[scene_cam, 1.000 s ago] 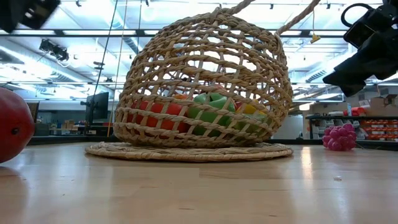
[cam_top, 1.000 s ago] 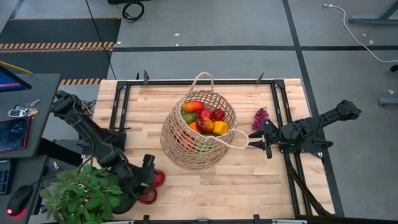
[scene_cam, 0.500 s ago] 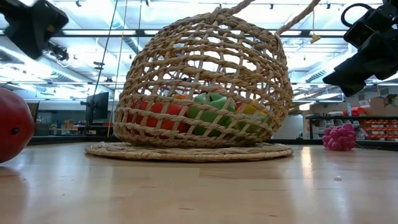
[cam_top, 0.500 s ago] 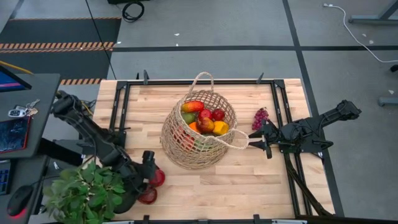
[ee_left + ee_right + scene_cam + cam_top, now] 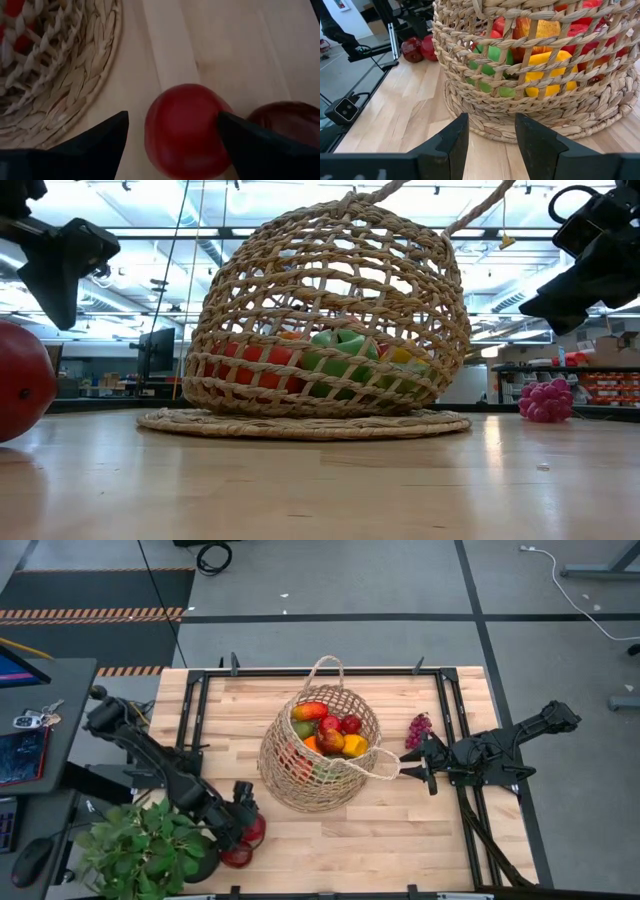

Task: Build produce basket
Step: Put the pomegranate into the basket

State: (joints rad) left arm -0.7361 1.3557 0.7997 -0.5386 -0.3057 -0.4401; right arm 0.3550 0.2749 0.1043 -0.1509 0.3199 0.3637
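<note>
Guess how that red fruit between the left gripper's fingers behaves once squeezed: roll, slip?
The red fruit looks round and smooth, so it may roll if nudged off-centre. Its glossy skin could slip between the left gripper's open fingers. A darker red fruit sits close beside it and may get bumped.

We see only the left arm change. Its left gripper shifts a little along the pale wooden surface toward the large round tan wicker basket, and its fingers spread slightly wider. In the low view it drops from the upper corner into plainer sight, above the round red fruit. The leafy green potted plant beside that arm also sits slightly shifted.
</note>
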